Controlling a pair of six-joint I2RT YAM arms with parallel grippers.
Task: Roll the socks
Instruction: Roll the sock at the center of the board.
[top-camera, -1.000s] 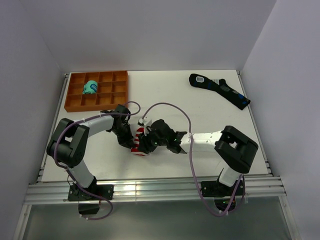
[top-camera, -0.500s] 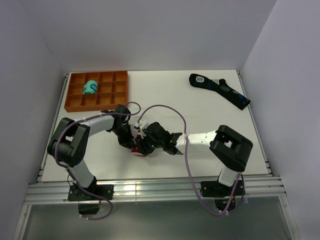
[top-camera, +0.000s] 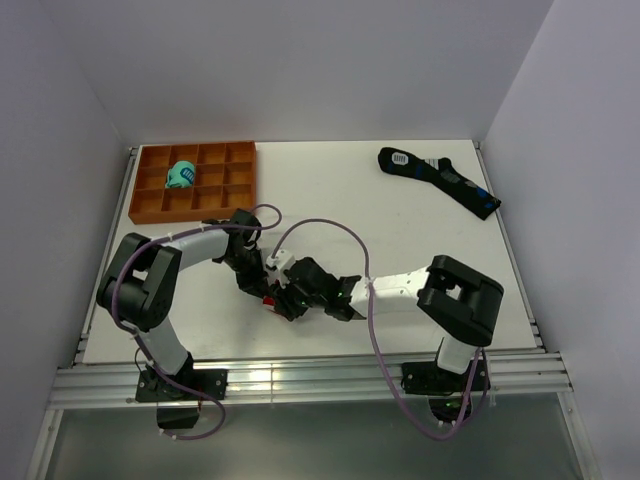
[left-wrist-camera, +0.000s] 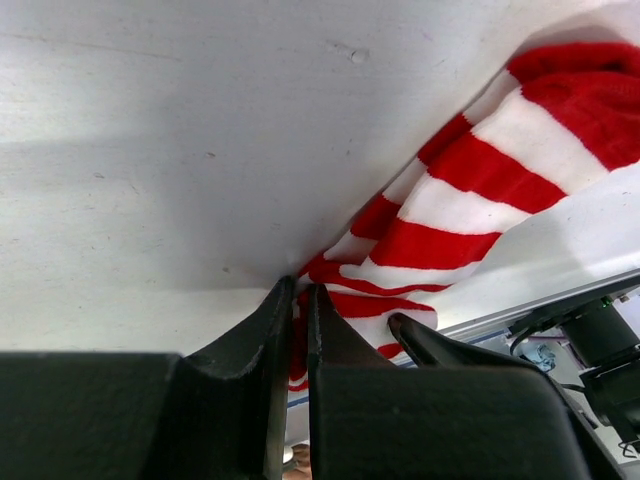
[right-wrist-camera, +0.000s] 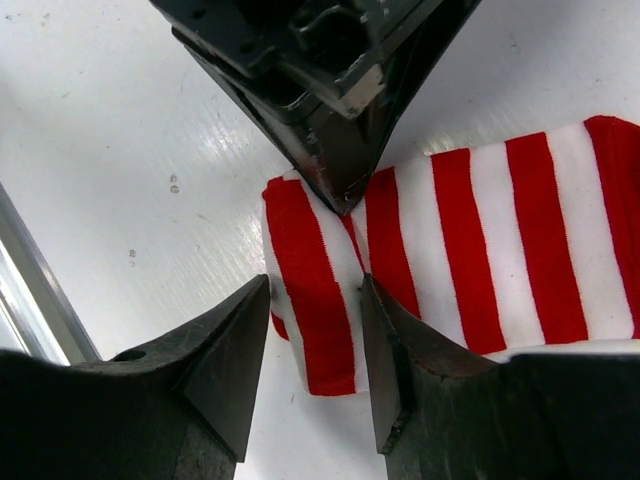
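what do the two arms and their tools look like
The left arm and right arm share one look: white links, chunky black joint housings, a loose mauve cable looping along each. The left tool and right tool have matte black wedge-shaped fingers tapering to narrow tips.

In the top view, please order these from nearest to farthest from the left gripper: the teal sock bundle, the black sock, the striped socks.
1. Striped socks, pinched by the left gripper.
2. Teal sock bundle, in the orange tray, back left.
3. Black sock, back right.
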